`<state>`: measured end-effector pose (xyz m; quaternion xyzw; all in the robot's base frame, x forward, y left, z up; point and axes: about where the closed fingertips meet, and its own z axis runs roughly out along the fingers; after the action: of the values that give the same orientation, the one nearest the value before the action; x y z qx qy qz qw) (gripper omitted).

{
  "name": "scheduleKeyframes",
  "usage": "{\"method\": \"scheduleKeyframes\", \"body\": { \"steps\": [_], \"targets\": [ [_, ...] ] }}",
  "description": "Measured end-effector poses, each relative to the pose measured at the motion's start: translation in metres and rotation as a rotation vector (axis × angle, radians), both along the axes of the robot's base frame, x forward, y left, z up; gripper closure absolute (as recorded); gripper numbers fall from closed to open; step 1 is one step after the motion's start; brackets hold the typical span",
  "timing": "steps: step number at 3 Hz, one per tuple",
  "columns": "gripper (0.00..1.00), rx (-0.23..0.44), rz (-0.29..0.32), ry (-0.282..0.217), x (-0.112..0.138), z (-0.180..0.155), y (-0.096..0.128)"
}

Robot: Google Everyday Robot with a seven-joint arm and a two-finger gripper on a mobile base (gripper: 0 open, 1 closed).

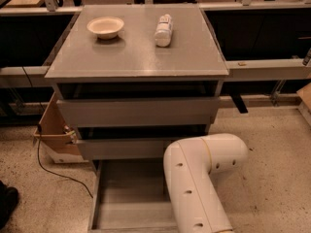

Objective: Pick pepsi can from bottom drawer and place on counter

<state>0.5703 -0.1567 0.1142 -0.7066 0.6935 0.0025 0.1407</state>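
The bottom drawer [126, 198] is pulled out at the foot of the grey cabinet, and the part of its flat floor that shows is bare. My white arm [199, 183] bends over the drawer's right side and covers that part of it. The gripper is out of view, hidden below the arm and the frame's lower edge. No pepsi can shows anywhere; it is hidden or out of view. The counter [136, 52] is the grey slab on top of the cabinet.
A white bowl [105, 26] and a white plastic bottle [164, 30] lying on its side rest on the counter. Two shut drawers [138, 111] sit above the open one. A cardboard box [53, 130] and a black cable [53, 166] lie left of the cabinet. Benches run behind.
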Motion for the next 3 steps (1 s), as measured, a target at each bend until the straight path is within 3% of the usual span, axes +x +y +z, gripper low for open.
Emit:
{"method": "scheduleKeyframes", "body": {
  "steps": [1,2,3],
  "targets": [
    [0.5,0.0,0.005,0.003,0.0,-0.002,-0.006],
    [0.81,0.049,0.013,0.0,-0.008,0.03,0.002],
    [1.0,0.076,0.006,0.002,-0.015,0.072,0.011]
  ]
}}
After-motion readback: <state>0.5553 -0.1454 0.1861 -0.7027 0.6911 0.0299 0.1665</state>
